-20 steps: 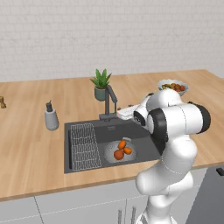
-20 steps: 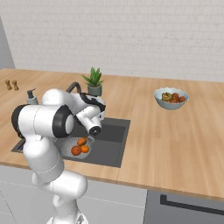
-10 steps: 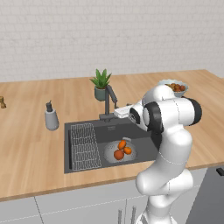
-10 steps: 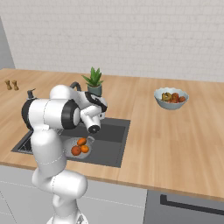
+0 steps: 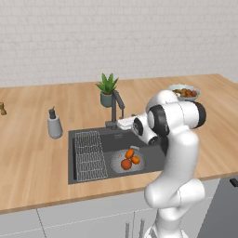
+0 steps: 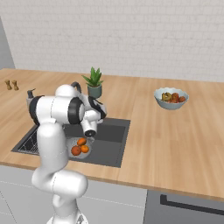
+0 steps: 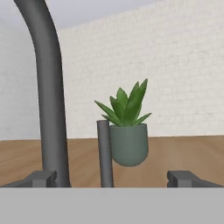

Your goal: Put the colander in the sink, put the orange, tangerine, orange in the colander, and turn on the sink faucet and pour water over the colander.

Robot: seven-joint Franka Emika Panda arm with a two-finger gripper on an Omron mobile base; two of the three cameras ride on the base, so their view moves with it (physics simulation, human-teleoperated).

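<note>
End effector (image 7: 111, 178) before sink faucet (image 7: 49, 94)

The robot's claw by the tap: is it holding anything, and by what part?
Nothing is held. The gripper is open, its fingertips wide apart and empty, pointing at the sink faucet, with the faucet's thin upright lever between them, untouched.

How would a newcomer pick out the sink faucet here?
Find the dark sink sunk into the wooden counter. At its back rim, before the potted plant, stands the sink faucet: tall, dark grey, angular. The soap dispenser, left of the basin, is a squat pale bottle.
</note>
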